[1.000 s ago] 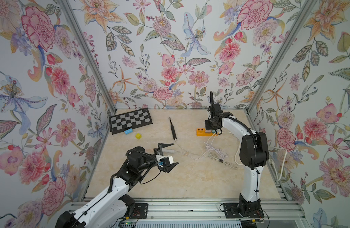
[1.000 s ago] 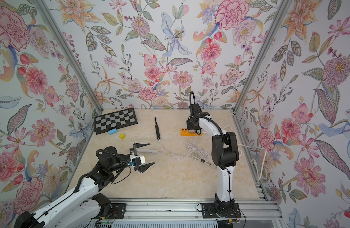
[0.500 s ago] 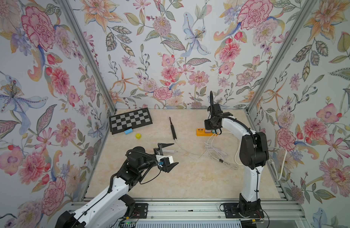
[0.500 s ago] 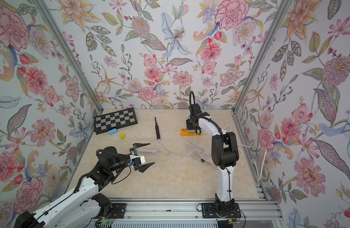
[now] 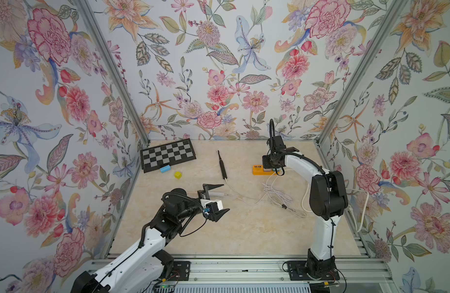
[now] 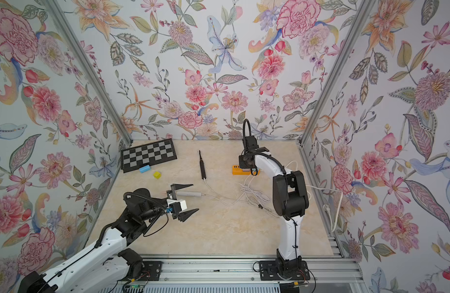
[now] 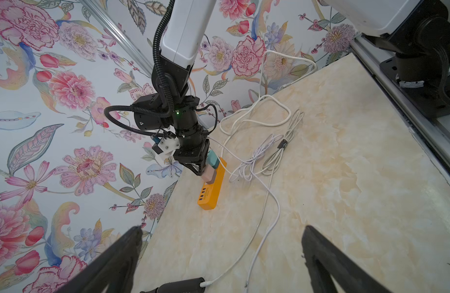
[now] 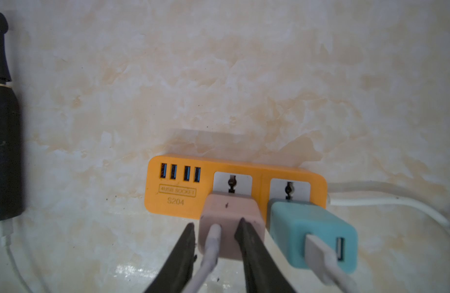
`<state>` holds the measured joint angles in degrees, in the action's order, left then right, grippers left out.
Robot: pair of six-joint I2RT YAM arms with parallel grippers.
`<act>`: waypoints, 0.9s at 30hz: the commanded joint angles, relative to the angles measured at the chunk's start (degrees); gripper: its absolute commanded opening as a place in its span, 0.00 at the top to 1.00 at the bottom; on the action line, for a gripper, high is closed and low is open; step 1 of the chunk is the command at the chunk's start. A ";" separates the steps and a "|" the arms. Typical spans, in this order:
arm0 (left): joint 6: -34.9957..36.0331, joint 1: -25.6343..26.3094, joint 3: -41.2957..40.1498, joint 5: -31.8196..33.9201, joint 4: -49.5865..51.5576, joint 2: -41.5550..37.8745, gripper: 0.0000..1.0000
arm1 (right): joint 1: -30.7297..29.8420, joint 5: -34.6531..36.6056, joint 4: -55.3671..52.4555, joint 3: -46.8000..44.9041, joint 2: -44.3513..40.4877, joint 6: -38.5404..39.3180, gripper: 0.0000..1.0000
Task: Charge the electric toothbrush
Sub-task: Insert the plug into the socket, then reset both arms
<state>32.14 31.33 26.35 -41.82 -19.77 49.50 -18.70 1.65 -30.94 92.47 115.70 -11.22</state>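
Here, the black electric toothbrush (image 5: 222, 166) lies flat on the marble-patterned tabletop (image 5: 244, 233), between the yellow cube (image 5: 177, 174) and the orange power strip (image 5: 258, 170). A white cable (image 8: 6, 234) is plugged into its base. The right gripper (image 8: 216, 223) hangs low over the strip. Its jaws stand slightly parted on either side of the USB plug (image 8: 213, 234) seated in the pink adapter (image 8: 229, 208), not visibly pinching it. A teal adapter (image 8: 312, 228) sits in the next socket. The left gripper (image 5: 225, 197) hovers near the table's middle, jaws spread wide and empty.
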 commanded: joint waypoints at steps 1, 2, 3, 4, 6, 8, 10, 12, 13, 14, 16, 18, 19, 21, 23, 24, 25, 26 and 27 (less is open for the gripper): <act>-0.35 -0.46 -0.24 -0.90 -1.12 -0.56 0.01 | -2.73 -7.35 -6.23 -4.50 -3.05 -4.54 0.51; -0.19 -0.49 -0.25 -0.80 -1.02 -0.62 0.01 | -3.08 -8.47 -4.86 -5.58 -4.19 -5.26 0.47; -0.07 -0.55 -0.30 -0.71 -0.90 -0.73 0.01 | -3.17 -10.26 -3.35 -6.83 -5.12 -6.17 0.43; 0.02 -0.45 -0.40 -0.72 -0.96 -0.69 0.01 | -3.10 -12.01 -2.59 -7.63 -5.74 -7.11 0.43; -0.14 -0.44 -0.34 -0.75 -1.06 -0.41 0.01 | -3.01 -15.23 -2.02 -8.58 -6.41 -7.99 0.41; -0.24 -0.48 -0.25 -1.03 -1.06 -0.11 0.01 | -2.52 -19.10 -1.41 -9.73 -7.30 -9.37 0.36; -0.41 -0.47 -0.03 -1.08 -0.98 0.14 0.01 | -2.09 -22.82 -0.97 -10.84 -8.46 -10.66 0.29; -0.28 -0.54 0.11 -0.91 -0.71 0.23 0.01 | -1.57 -24.64 -0.69 -11.42 -9.95 -11.57 0.17; -0.24 -0.60 0.06 -0.81 -0.62 0.24 0.01 | -1.08 -25.77 -0.57 -11.33 -10.76 -12.12 0.10; -0.23 -0.52 0.04 -0.71 -0.54 0.20 0.01 | -0.70 -26.63 -0.23 -11.43 -11.68 -13.03 0.06; -0.71 -0.56 0.09 -0.18 -0.53 0.38 0.01 | -0.86 -30.78 0.39 -11.78 -12.51 -15.18 0.00; -5.26 -0.56 0.65 2.42 -1.80 0.57 0.01 | -3.06 -34.72 0.45 -11.74 -13.31 -16.13 0.00; -9.92 -0.46 1.34 5.57 -3.23 0.72 0.01 | -5.01 -35.91 0.45 -11.48 -14.16 -15.78 0.00; -20.47 -0.34 3.94 14.94 -5.17 1.06 0.01 | -8.13 -37.05 0.88 -10.18 -16.54 -14.38 0.00; -33.03 -0.39 5.87 30.65 -6.55 0.68 0.01 | -9.76 -34.27 3.13 -9.73 -20.88 -13.19 0.00; -39.22 -0.39 5.80 40.62 -6.44 0.10 0.01 | -9.66 -30.80 4.89 -10.54 -23.81 -12.83 0.00; -42.73 -0.42 4.97 48.99 -6.62 -0.63 0.01 | -9.02 -25.89 6.55 -12.04 -27.03 -12.11 0.00; -43.13 -0.40 3.37 55.34 -7.82 -1.15 0.01 | -8.30 -20.38 7.95 -14.13 -30.14 -10.77 0.00; -41.10 -0.64 0.45 61.75 -10.81 -1.71 0.01 | -7.04 -12.08 9.61 -17.25 -33.63 -9.02 0.00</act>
<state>2.70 31.29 29.54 -6.63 -25.45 49.43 -29.30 -24.71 -25.96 78.46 90.63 -23.40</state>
